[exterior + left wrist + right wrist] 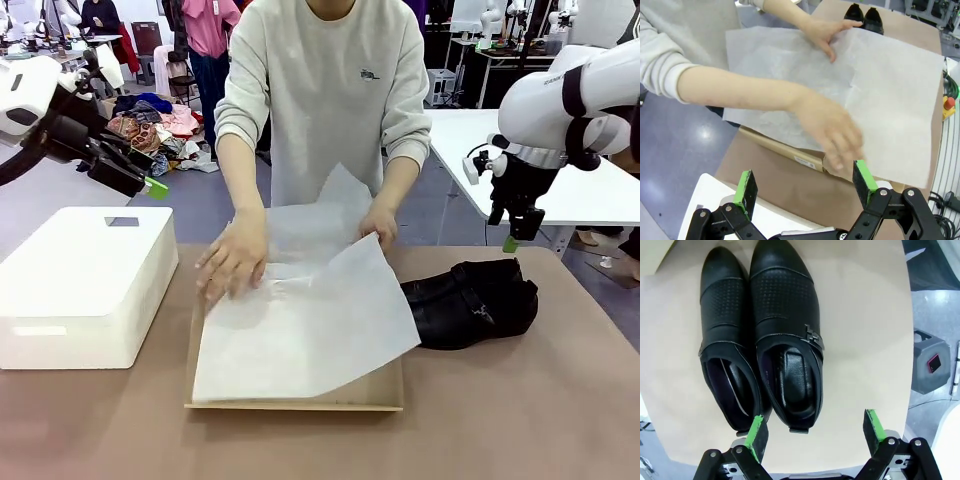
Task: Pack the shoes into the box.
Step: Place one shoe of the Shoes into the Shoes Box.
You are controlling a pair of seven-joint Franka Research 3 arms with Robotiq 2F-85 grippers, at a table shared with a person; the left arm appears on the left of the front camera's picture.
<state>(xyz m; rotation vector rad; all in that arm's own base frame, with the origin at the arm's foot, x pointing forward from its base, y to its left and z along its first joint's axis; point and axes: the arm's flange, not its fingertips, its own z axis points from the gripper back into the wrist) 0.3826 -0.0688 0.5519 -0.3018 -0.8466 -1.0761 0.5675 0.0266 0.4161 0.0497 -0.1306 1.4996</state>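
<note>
Lying side by side on the tan table (520, 400), the shoes (470, 300) sit just at 3 o'clock of the box (300, 397), close to its edge; in the right wrist view the pair (765, 340) touch along their inner sides, pointed toes toward 12 o'clock, a small metal-fitted strap crossing the nearer one. The box lies open and shallow in the middle of the table, almost wholly covered by a sheet of white tissue paper (300, 330) that overhangs its 3 o'clock side. A person in a pale grey sweatshirt leans in from 12 o'clock, one hand (235, 262) flat on the sheet near its 10 o'clock corner, the other hand (380, 225) pinching the paper at about 1 o'clock. The right gripper (515, 238) hangs above the shoes at their 12 o'clock, fingers spread wide and holding nothing; from its own camera the gripper (815, 432) straddles the heel end. The left gripper (148, 172) hovers at 10 o'clock of the box, above a white plastic box (85, 285), its gap (804, 180) likewise wide and empty, aimed at the paper (890, 100) and the cardboard edge (785, 150).
</note>
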